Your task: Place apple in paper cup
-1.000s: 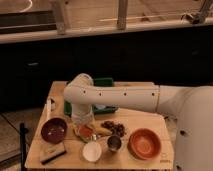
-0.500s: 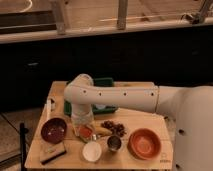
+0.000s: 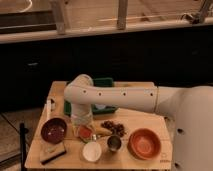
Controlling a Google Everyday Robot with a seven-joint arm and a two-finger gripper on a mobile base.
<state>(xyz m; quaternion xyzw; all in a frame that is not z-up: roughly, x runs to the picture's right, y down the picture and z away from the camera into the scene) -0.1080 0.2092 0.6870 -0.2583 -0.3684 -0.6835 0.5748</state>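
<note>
The apple [image 3: 85,133] is a small red-orange fruit on the wooden table, just left of centre. My gripper [image 3: 82,125] hangs from the white arm, straight down over the apple and at its top; the wrist hides the contact. The paper cup [image 3: 92,151] is a small white round cup standing upright in front of the apple, a little to its right, near the table's front edge. The cup looks empty.
A shiny metal cup [image 3: 114,143] stands right of the paper cup, with an orange bowl [image 3: 145,144] beyond it. A dark red bowl [image 3: 53,130] is at the left, dark grapes [image 3: 112,127] behind the metal cup, and a green tray [image 3: 107,82] at the back. A flat block [image 3: 52,153] lies front left.
</note>
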